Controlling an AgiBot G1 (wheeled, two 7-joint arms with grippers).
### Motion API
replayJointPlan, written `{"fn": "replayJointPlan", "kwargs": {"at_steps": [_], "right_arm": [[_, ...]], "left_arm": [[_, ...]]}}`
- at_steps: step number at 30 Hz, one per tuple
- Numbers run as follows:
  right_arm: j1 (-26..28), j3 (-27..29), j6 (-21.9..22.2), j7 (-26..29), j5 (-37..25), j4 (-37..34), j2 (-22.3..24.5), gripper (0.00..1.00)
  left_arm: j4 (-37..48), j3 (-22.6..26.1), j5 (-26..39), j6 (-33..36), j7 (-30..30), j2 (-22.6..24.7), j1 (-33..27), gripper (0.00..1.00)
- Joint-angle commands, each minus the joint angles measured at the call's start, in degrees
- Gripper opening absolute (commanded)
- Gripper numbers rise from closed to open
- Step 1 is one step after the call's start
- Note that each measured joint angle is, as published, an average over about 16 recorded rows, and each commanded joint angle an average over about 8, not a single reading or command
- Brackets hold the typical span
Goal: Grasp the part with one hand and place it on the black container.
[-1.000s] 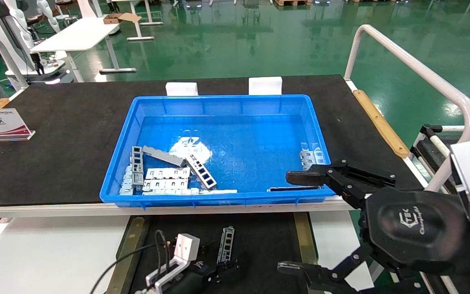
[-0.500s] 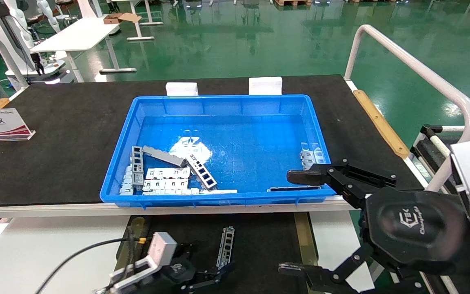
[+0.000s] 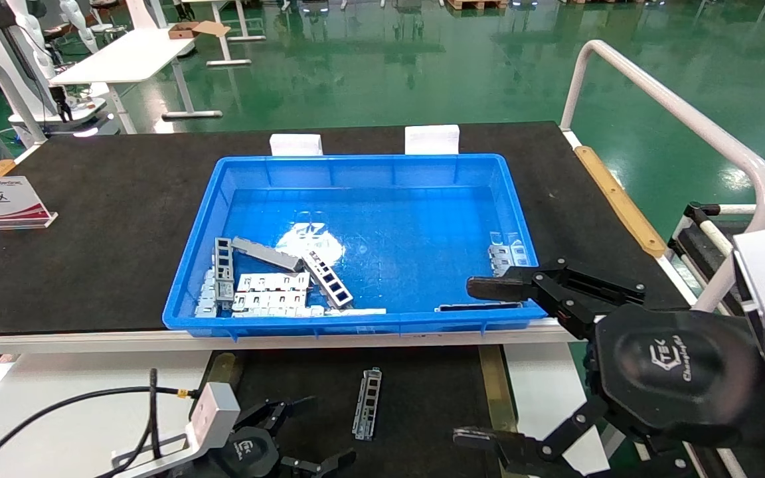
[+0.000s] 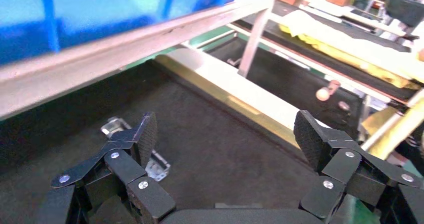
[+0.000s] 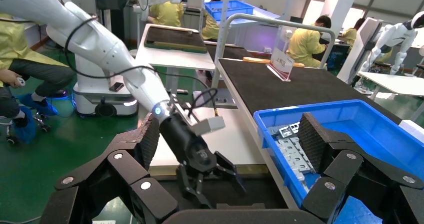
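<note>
1 part (image 3: 367,403) on 1 black container (image 3: 422,392); 1 blue bin (image 3: 362,172); 2 white blocks (image 3: 296,144).

Silver windowed part (image 3: 367,403) on matte black container (image 3: 422,392); blue bin (image 3: 362,172).

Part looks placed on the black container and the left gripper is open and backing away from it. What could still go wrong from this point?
1. The open left gripper is rising and backing away from the part; a sideways sweep may knock it off the black container.
2. Its cable loops near the container and might drag across it.
3. The open right gripper hangs over the blue bin edge; lowering it could hit the rim.
</note>
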Motion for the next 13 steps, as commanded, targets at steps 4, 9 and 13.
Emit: {"fn": "replayJointPlan", "kwargs": {"at_steps": [4, 9, 13], "right_arm": [[0.0, -0.01, 0.01, -0.01, 0.01, 0.0, 0.01, 1.0], [0.01, -0.03, 0.01, -0.01, 0.02, 0.0, 0.01, 1.0], [0.01, -0.04, 0.02, -0.02, 0.02, 0.0, 0.01, 1.0]], "left_arm": [[-4.93, -0.14, 0.04, -0.13, -0.75, -3.75, 0.07, 1.0], [-8.39, -0.72, -0.46, -0.75, -0.79, -6.45, 0.31, 1.0], [-9.76, -1.07, -0.84, -1.16, -0.71, -7.43, 0.46, 1.0]]}}
